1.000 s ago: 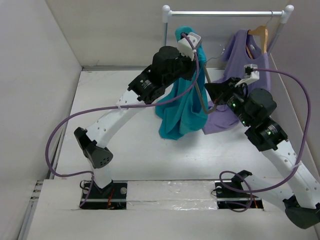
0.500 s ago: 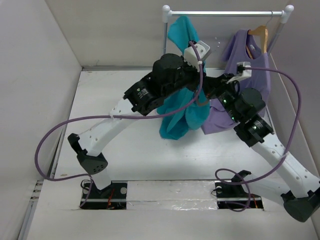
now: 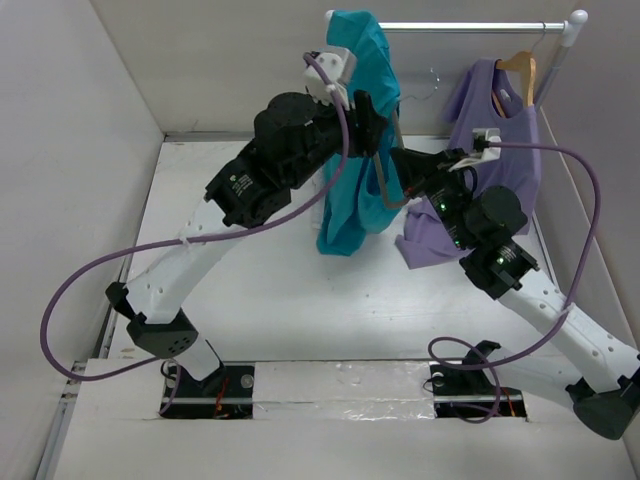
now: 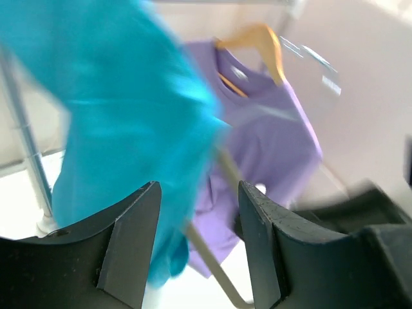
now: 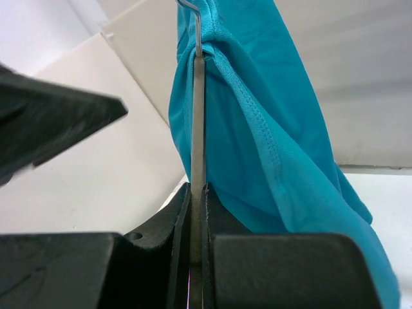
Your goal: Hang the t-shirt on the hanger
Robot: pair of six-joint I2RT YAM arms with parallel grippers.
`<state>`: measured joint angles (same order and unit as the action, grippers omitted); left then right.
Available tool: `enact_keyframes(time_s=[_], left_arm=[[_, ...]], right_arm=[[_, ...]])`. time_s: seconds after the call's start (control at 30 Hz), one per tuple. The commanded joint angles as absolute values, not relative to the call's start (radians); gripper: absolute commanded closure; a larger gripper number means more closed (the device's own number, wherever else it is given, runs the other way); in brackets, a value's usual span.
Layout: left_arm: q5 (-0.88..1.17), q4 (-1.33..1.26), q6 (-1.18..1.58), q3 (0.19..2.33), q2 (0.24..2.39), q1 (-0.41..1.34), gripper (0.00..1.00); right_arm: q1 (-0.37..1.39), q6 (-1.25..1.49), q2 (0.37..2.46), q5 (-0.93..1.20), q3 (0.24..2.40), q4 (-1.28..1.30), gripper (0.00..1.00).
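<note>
Teal t-shirt [image 3: 352, 195] bunched over grey hanger [image 5: 198, 116], right gripper [image 5: 197, 193] clamping hanger, left gripper [image 4: 198, 193] parted

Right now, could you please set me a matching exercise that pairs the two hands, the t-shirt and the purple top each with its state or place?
Things:
1. left hand
2. right hand
3. t-shirt
4. purple top

States or places:
A. hangs on a wooden hanger towards the right end of the rail
B. teal, hanging by the rail's left end
C. shut on the thin grey hanger
D. open, nothing between its fingers

Pairs: 1-D, 2-C, 3-B, 4-A
</note>
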<state>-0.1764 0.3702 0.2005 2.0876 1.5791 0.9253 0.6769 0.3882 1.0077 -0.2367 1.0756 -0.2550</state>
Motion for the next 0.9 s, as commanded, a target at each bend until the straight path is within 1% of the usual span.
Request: enact_keyframes(time_s=[0.0,0.07,0.17,0.33,0.4,0.53,0.63,0.67,0.7,0.8,0.87], left_arm=[[-0.178,0.305,0.395,2.126,1.555,0.844,0.52],[-0.135,0.307,0.466,2.144,1.571,0.783,0.51],[-0.091,0.25,0.534,2.141,1.589,0.759,0.48],[-0.032,0.114,0.558,2.129,1.609,0.759,0.38],[-0.006,0.11,0.56,2.151,1.649,0.759,0.35],[-0.008,0.182,0.551,2.241,1.719,0.759,0.35],[-0.005,0.164,0.564,2.238,1.747,0.759,0.33],[0.029,0.16,0.571,2.238,1.752,0.759,0.31],[0.053,0.158,0.572,2.243,1.767,0.759,0.31],[0.055,0.21,0.571,2.29,1.801,0.768,0.34],[0.035,0.221,0.572,2.27,1.792,0.769,0.34]], right_arm=[[0.689,0.373,0.963,-0.278,1.071,-0.374,1.0],[0.698,0.376,0.953,-0.278,1.065,-0.377,1.0],[0.698,0.373,0.951,-0.273,1.065,-0.379,1.0],[0.707,0.364,0.957,-0.264,1.072,-0.374,1.0],[0.718,0.362,0.962,-0.265,1.075,-0.368,1.0],[0.738,0.356,0.965,-0.271,1.081,-0.364,1.0],[0.738,0.353,0.977,-0.267,1.097,-0.357,1.0],[0.748,0.35,0.982,-0.262,1.101,-0.351,1.0],[0.749,0.348,0.988,-0.255,1.106,-0.351,1.0],[0.767,0.336,1.002,-0.262,1.12,-0.353,1.0],[0.778,0.318,1.006,-0.276,1.134,-0.359,1.0]])
